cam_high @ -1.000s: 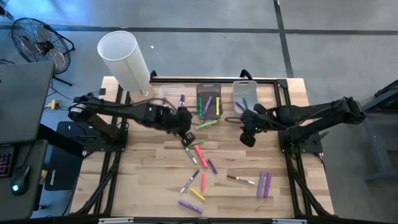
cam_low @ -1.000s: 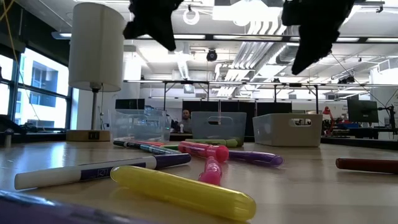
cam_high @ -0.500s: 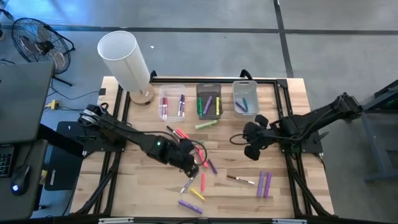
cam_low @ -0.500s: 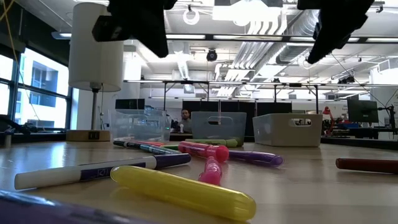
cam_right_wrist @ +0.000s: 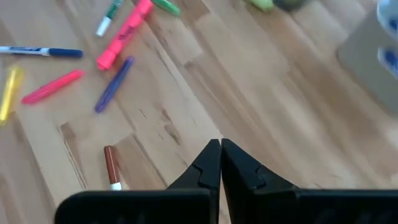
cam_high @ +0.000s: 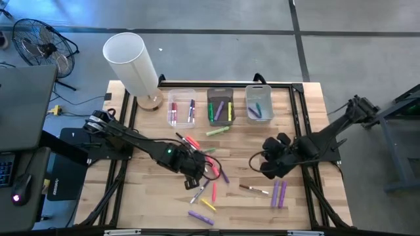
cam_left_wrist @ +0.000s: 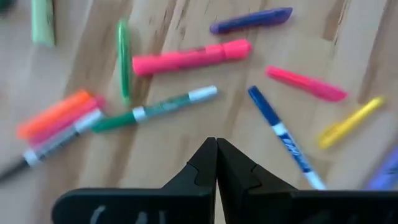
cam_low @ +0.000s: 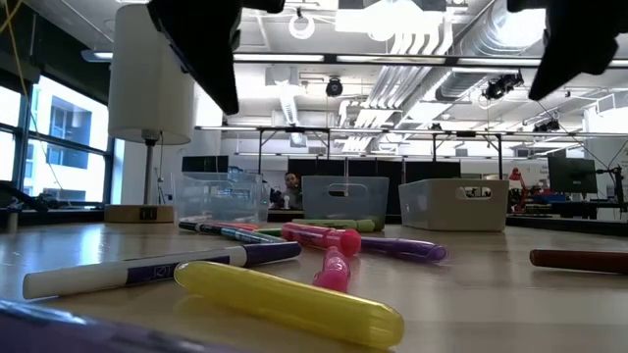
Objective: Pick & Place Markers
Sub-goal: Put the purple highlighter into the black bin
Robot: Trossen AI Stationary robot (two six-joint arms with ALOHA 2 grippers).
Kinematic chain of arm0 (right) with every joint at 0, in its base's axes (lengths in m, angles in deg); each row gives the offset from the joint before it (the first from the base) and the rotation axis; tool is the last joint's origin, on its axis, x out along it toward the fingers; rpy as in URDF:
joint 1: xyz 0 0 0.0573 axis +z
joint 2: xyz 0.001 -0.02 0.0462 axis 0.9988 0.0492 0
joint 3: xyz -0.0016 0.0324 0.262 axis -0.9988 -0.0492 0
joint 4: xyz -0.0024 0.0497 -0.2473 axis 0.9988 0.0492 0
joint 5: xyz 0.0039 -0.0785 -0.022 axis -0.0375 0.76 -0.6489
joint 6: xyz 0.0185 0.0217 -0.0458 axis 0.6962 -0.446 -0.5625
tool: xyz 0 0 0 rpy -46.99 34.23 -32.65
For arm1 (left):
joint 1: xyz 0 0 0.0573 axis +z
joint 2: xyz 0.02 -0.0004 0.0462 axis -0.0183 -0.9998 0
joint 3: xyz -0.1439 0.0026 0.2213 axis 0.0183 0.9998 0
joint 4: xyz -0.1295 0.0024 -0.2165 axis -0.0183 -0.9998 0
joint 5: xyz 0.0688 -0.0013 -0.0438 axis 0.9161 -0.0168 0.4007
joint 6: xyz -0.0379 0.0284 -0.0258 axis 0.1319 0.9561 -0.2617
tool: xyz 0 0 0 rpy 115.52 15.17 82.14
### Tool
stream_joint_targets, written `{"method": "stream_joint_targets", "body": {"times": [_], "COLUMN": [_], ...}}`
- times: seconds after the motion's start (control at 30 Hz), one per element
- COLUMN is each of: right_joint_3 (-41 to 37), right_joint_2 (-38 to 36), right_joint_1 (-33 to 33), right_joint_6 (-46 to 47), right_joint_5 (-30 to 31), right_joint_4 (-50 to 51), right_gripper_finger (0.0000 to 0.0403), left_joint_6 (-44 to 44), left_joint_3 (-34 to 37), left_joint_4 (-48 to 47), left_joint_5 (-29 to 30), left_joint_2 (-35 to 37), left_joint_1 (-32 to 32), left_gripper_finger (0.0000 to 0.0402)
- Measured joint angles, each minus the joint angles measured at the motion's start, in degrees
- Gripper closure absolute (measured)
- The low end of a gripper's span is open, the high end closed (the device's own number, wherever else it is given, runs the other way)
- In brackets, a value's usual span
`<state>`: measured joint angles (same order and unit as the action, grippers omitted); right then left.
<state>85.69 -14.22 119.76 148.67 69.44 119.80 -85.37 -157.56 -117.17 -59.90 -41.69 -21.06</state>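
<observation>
Many markers lie loose on the wooden table: a pink one, a green-and-white one, a blue-and-white one, a yellow one, a brown one and two purple ones. My left gripper hangs shut above the middle cluster, its fingertips clear of the wood. My right gripper is shut too, over bare table to the right of that cluster, with the brown marker just nearer. Neither holds anything.
Three bins stand in a row at the far edge, each with a few markers inside. A white lamp stands at the far left corner. A green marker lies before the middle bin.
My left gripper has come from near the bins toward the near edge and down, and now hangs over the marker cluster. My right gripper has swung from in front of the right bin toward the near edge. No marker has moved.
</observation>
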Motion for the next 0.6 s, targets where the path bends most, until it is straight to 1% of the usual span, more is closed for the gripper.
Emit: {"method": "stream_joint_targets", "body": {"times": [0.07,0.17,0.23,0.33,0.4,0.47,0.53,0.6], "right_joint_3": [0.0,0.0,0.0,0.0,0.0,0.0,0.0,0.0], "right_joint_2": [1.8,5.2,7.5,11.1,13.0,14.5,15.6,16.1], "right_joint_1": [0.9,2.3,2.9,3.3,3.8,4.4,5.3,6.1], "right_joint_6": [4.2,9.2,13.1,20.2,25.4,31.8,38.3,44.0], "right_joint_5": [-0.5,-1.5,-3.2,-7.3,-10.8,-13.7,-16.5,-19.1], "right_joint_4": [-0.1,-1.1,-1.5,-2.1,-2.2,-1.9,-1.2,-0.8], "right_gripper_finger": [0.0402,0.0402,0.0402,0.0402,0.0403,0.0403,0.0403,0.0402], "left_joint_6": [3.5,4.7,4.8,5.0,5.4,5.9,6.7,7.5], "left_joint_3": [1.1,4.9,8.2,14.9,19.4,24.5,28.7,32.4], "left_joint_4": [0.4,-0.5,-0.2,-0.2,3.3,3.6,8.1,8.0], "left_joint_5": [0.4,0.2,-0.6,-2.2,-2.5,-2.5,-2.5,-2.2], "left_joint_2": [0.1,2.6,4.9,9.4,13.4,18.8,23.6,28.6], "left_joint_1": [0.0,0.0,0.0,0.0,0.0,0.0,0.0,0.0], "left_gripper_finger": [0.0401,0.0401,0.0401,0.0401,0.0401,0.0401,0.0401,0.0401]}}
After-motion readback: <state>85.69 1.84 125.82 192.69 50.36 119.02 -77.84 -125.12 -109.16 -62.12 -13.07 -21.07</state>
